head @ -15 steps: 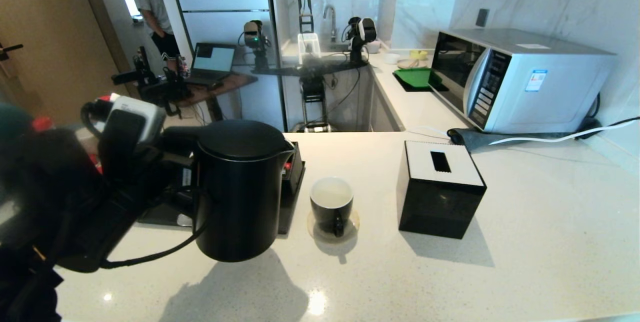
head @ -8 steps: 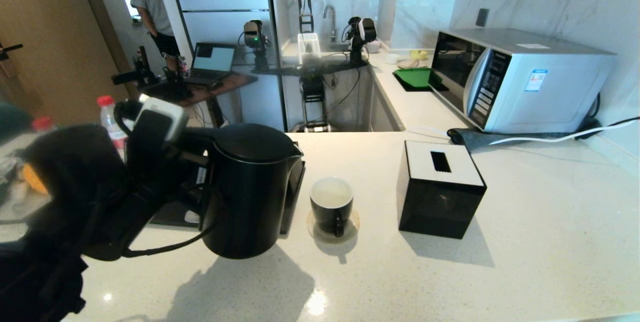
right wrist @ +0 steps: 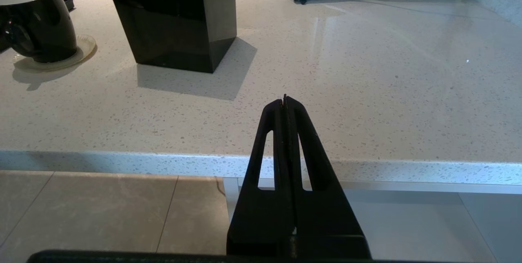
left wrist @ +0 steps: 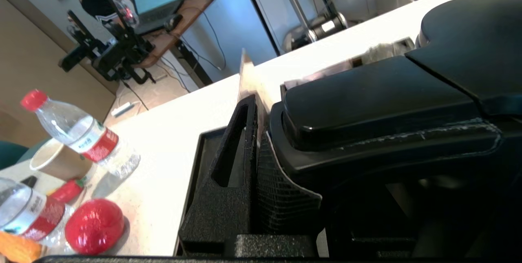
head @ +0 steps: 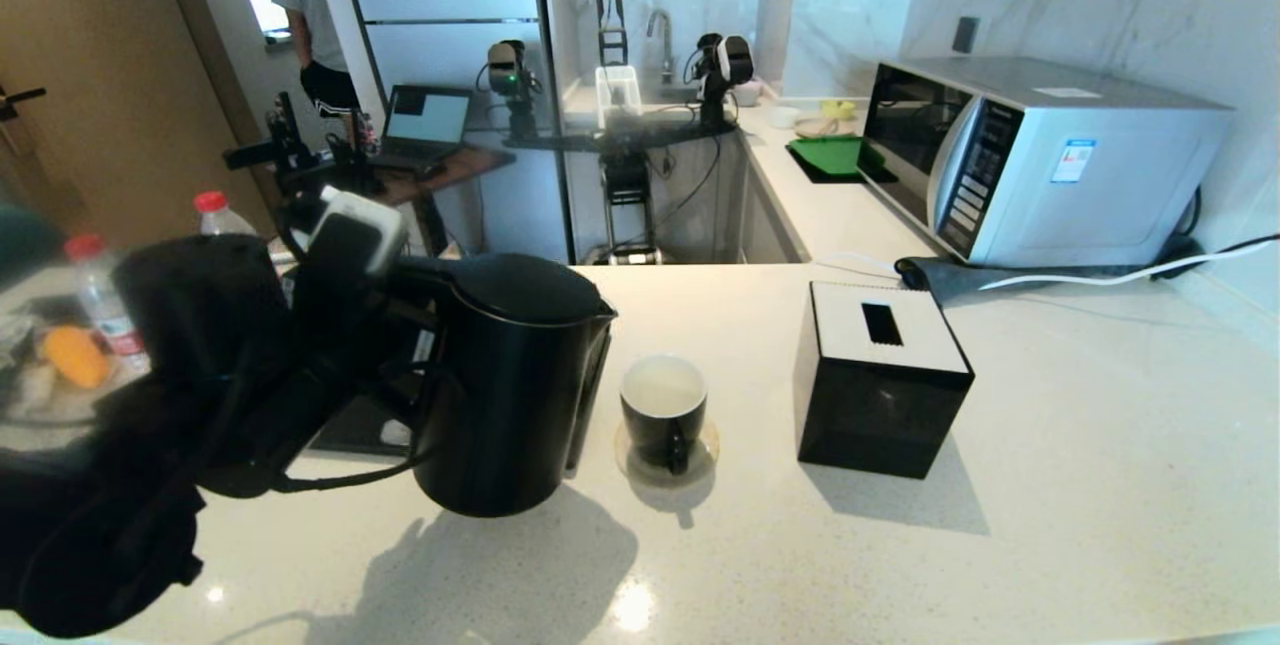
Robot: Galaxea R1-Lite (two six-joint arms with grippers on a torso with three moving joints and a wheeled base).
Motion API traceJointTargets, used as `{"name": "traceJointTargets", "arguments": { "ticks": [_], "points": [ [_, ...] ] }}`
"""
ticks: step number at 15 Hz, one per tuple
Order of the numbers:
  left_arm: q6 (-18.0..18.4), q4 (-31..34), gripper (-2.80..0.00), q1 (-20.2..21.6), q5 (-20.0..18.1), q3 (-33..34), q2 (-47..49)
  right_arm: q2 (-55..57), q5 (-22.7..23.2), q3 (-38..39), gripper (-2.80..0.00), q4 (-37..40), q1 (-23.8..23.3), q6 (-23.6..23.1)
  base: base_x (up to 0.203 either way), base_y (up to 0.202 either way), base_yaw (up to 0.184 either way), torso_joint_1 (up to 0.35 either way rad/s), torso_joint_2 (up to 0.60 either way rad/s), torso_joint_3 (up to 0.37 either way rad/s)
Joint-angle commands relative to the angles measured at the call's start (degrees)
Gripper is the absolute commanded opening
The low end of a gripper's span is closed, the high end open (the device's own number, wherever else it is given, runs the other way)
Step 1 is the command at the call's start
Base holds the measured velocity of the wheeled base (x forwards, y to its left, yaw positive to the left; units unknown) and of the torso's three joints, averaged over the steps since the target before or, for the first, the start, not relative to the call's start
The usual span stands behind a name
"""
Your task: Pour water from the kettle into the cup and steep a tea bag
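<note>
The matte black jug-shaped kettle (head: 515,380) is gripped by its handle in the left end effector (left wrist: 261,161), just beside the glossy black cup (head: 663,408); the right end effector (right wrist: 285,104) is closed, empty.

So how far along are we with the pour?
Done: the left claw has the kettle by its handle, close beside the cup. In hand: carrying it, about upright, spout not over the cup. Left: pouring, then the tea bag, which isn't visible. The right claw is shut, parked off the counter edge.
</note>
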Motion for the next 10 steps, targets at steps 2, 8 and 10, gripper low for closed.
{"name": "traceJointTargets", "arguments": {
  "ticks": [2, 8, 10],
  "points": [
    [1.5, 1.6, -2.80, 0.0, 0.1, -2.8, 1.3, 0.1, 0.0, 0.0, -2.80, 0.0, 0.0, 0.0, 0.000, 0.000, 0.000, 0.000, 0.00, 0.000],
    [4.2, 3.7, -2.80, -1.6, 0.0, -4.7, 1.7, 0.1, 0.0, 0.0, -2.80, 0.0, 0.0, 0.0, 0.000, 0.000, 0.000, 0.000, 0.00, 0.000],
    [4.4, 6.1, -2.80, -1.7, 0.1, -6.1, 1.6, 0.1, 0.0, 0.0, -2.80, 0.0, 0.0, 0.0, 0.000, 0.000, 0.000, 0.000, 0.00, 0.000]
  ]
}}
